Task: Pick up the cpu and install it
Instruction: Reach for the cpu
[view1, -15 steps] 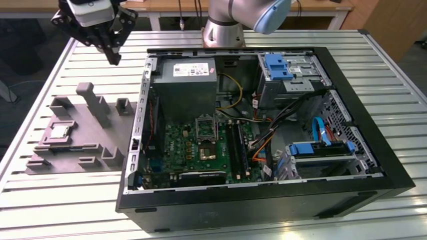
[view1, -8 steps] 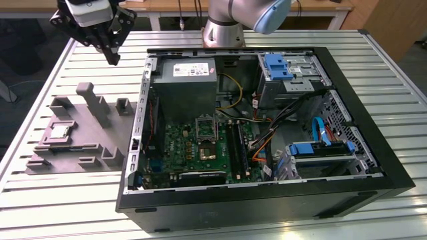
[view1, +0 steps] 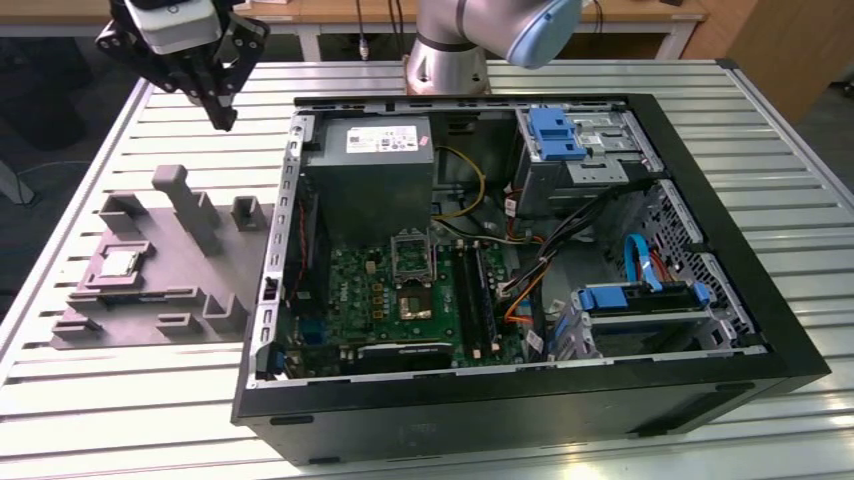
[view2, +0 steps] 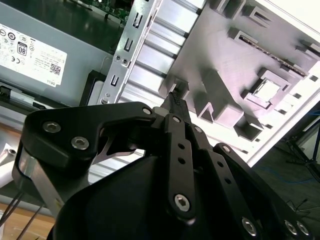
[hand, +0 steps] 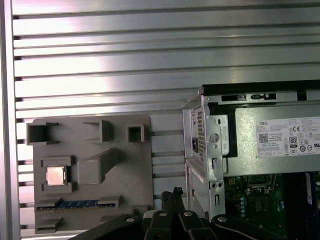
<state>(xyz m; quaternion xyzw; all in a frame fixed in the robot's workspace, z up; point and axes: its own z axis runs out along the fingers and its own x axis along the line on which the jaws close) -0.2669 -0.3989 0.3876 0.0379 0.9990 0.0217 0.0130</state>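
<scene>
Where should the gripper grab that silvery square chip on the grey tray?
Probably from straight above, pinching two opposite rim edges of the silvery square cpu: it lies flat, lid up, sunk in a pocket of the grey moulded tray.

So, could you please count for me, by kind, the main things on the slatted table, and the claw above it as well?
cpu: 1
grey holder tray: 1
open computer case: 1
claw: 1
Total: 4
</scene>
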